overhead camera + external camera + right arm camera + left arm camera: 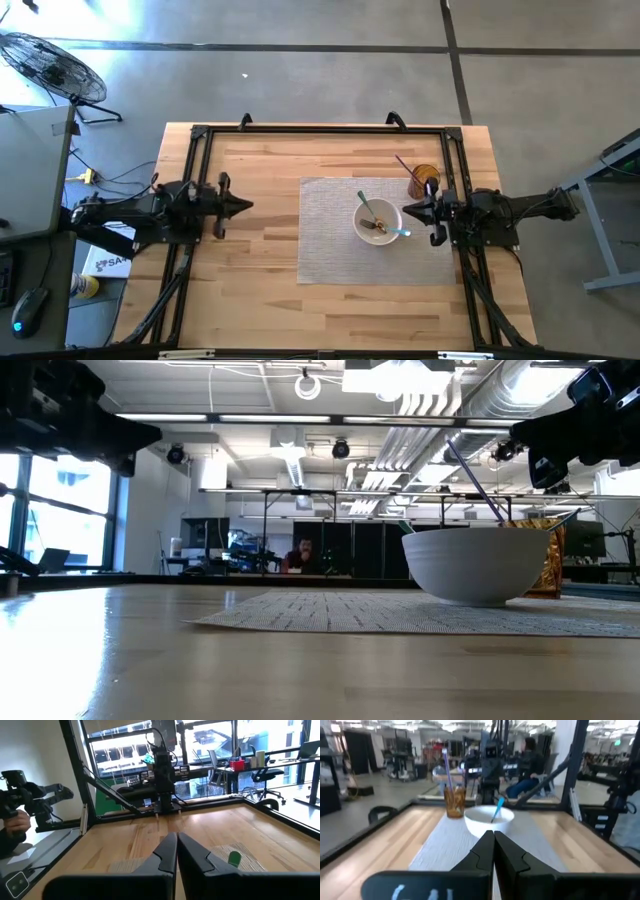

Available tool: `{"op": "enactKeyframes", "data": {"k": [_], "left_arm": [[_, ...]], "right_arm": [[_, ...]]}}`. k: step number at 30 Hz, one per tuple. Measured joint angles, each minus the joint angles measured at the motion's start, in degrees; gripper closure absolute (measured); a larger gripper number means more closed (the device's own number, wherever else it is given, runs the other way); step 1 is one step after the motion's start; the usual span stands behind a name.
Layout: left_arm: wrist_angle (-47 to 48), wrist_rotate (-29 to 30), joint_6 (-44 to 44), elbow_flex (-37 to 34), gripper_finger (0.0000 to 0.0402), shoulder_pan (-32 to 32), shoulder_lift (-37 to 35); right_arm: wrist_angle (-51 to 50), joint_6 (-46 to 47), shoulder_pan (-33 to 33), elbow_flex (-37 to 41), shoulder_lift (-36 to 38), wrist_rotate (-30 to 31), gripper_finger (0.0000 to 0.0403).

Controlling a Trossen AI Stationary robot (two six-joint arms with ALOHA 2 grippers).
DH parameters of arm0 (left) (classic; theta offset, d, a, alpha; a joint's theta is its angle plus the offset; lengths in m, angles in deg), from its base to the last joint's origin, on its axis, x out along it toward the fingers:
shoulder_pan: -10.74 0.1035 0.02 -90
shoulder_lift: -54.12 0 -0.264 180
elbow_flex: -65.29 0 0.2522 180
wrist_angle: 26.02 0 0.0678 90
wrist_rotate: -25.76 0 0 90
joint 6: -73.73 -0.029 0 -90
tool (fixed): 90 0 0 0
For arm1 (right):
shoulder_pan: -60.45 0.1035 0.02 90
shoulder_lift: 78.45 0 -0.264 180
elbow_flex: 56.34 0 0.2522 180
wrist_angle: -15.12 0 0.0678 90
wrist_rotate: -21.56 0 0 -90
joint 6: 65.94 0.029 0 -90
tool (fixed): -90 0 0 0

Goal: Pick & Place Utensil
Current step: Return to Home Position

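A white bowl (pixel 378 222) stands on a grey placemat (pixel 330 235) and holds utensils: a blue-green handled one (pixel 364 203) leaning on its rim and another light-blue one (pixel 400 233). An amber glass (pixel 423 182) with a purple straw stands at the mat's far right corner. My right gripper (pixel 408 211) is shut and empty, raised just right of the bowl. My left gripper (pixel 245 207) is shut and empty, raised over the table's left part. The bowl also shows in the left wrist view (pixel 488 820).
A black metal frame (pixel 320 130) runs around the table top. Bare wood lies between my left gripper and the placemat. A person (pixel 527 767) sits beyond the table's right side, and a person's hand at a black arm-like device shows beyond its left side.
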Motion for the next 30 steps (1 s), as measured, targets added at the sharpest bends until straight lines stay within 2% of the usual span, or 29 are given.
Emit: {"op": "enactKeyframes", "data": {"k": [9, 30], "left_arm": [[2.6, 4.3, 0.4, -0.1, 0.0401, 0.0, 0.0], [2.9, 4.4, 0.5, -0.2, 0.0401, 0.0, 0.0]], "right_arm": [[0.0, 0.0, 0.0, 0.0, 0.0, 0.0, 0.0394], [0.1, 0.0, 0.0, 0.0, 0.0, 0.0, 0.0397]]}}
